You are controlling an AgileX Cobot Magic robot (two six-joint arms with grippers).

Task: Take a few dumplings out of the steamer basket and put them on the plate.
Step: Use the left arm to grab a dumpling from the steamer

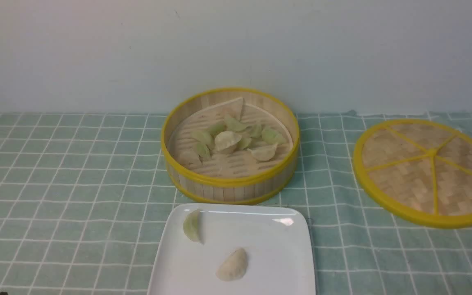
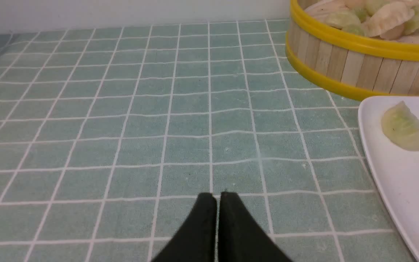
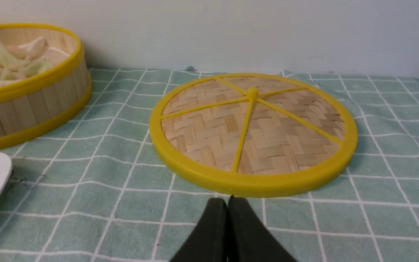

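Plain pale wall (image 1: 96, 49); green checked tablecloth (image 1: 55, 184)

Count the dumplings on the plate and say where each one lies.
2. On the plate: a pale green dumpling by its far left corner, and a cream-white dumpling nearer the middle. The plate's near edge is cut off in the front view, so another may be hidden.

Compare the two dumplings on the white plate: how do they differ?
Colour: the green dumpling is pale green, the cream dumpling cream-white. Place: the green dumpling lies by the far left edge of the plate, near the steamer basket; the cream dumpling lies nearer the middle. Both are half-moons.
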